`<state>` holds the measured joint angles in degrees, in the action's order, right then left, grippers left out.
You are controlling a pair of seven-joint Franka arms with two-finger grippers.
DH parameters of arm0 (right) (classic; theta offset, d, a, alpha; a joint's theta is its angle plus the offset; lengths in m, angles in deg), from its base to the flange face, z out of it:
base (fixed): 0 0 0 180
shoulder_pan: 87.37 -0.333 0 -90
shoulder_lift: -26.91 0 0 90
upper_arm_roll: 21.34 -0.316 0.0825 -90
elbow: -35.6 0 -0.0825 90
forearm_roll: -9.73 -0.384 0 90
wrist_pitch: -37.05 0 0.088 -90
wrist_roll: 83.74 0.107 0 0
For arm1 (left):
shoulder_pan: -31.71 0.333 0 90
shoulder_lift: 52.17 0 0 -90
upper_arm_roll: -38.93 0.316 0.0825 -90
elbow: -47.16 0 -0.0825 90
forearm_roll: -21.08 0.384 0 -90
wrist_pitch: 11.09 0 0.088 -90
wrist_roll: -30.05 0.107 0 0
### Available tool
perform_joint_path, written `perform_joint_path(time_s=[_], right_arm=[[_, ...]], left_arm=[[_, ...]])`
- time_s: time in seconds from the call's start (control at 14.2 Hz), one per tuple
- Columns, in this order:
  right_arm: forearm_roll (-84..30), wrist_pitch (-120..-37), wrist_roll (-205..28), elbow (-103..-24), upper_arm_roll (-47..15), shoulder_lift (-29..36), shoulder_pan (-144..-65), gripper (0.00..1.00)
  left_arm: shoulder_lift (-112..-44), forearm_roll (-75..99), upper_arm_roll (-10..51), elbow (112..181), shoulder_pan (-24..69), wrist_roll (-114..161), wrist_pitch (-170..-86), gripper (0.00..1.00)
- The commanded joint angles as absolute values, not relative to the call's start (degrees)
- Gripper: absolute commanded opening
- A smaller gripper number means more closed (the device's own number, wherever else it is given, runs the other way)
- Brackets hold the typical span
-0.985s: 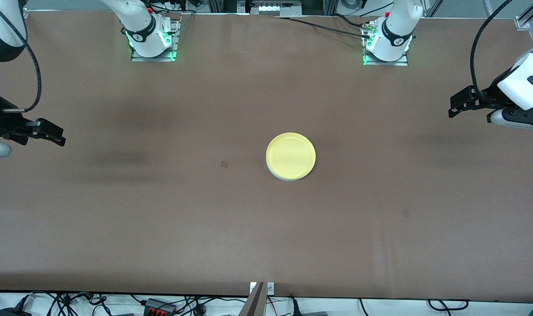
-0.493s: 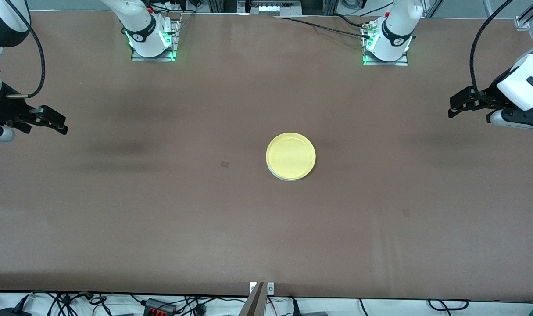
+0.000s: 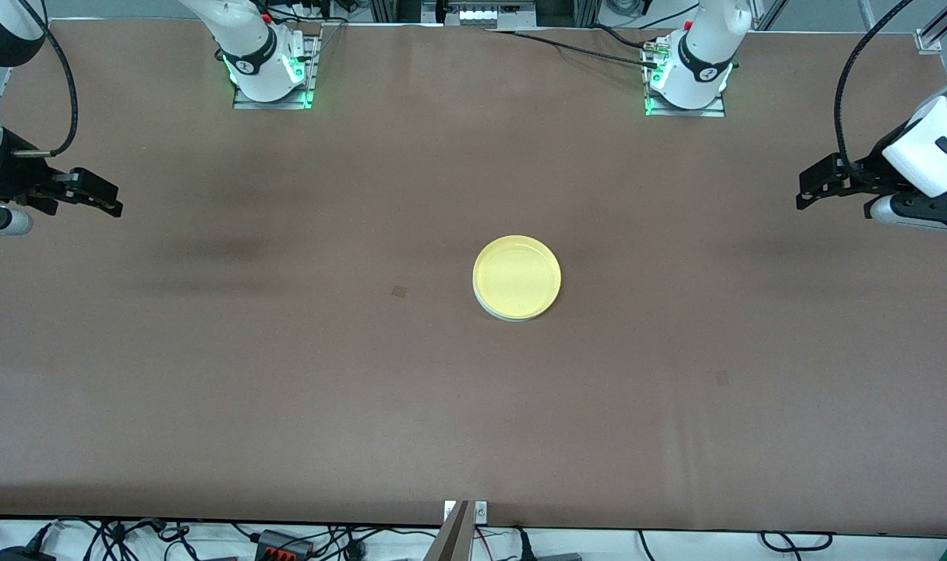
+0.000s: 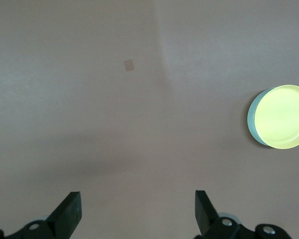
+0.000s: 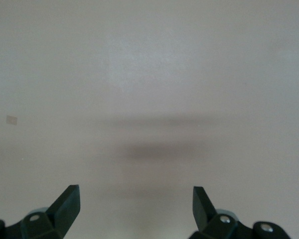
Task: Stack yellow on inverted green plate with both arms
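The yellow plate (image 3: 517, 276) lies upright on top of the green plate (image 3: 510, 318) at the middle of the table; only a thin pale rim of the green one shows beneath it. In the left wrist view, the yellow plate (image 4: 282, 116) sits off to one side with a sliver of green plate (image 4: 251, 115) showing at its edge. My left gripper (image 3: 805, 189) hangs open over the left arm's end of the table, far from the stack, fingers wide (image 4: 137, 199) with nothing between them. My right gripper (image 3: 111, 201) hovers open and empty (image 5: 135, 191) over the right arm's end.
Two small tape squares mark the brown table: one (image 3: 399, 291) beside the stack toward the right arm's end, another (image 3: 722, 378) nearer the front camera. The arm bases (image 3: 270, 78) (image 3: 687, 86) stand along the table's top edge. Cables (image 3: 286, 541) lie past the front edge.
My right gripper has drifted toward the bases' side of the table, staying open. The left arm and the stacked plates have not moved.
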<state>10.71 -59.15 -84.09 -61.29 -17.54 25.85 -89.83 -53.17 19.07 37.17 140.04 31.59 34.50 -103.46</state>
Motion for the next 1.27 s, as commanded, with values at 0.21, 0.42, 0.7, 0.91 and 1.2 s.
perform_joint_path(time_s=[0.21,0.42,0.7,0.91,1.2], right_arm=[[11.49,-59.46,-84.89,-62.75,-17.65,27.53,-89.31,1.0],[11.49,-59.63,-84.97,-62.4,-17.56,27.53,-89.3,1.0],[11.58,-59.72,-85.15,-62.4,-17.65,27.44,-89.13,1.0],[11.58,-59.63,-85.15,-62.4,-17.65,27.35,-89.22,1.0],[11.67,-60.59,-85.15,-62.4,-17.74,27.09,-89.39,1.0]], left_arm=[[-53.93,20.29,36.47,138.04,31.36,33.66,-102.32,1.0],[-53.93,20.29,36.46,138.04,31.36,33.74,-102.5,1.0],[-53.93,20.38,36.38,138.04,31.27,33.66,-102.5,1.0],[-53.93,20.29,36.38,138.04,31.36,33.66,-102.32,1.0],[-53.93,20.29,36.38,138.04,31.36,33.66,-102.41,1.0]])
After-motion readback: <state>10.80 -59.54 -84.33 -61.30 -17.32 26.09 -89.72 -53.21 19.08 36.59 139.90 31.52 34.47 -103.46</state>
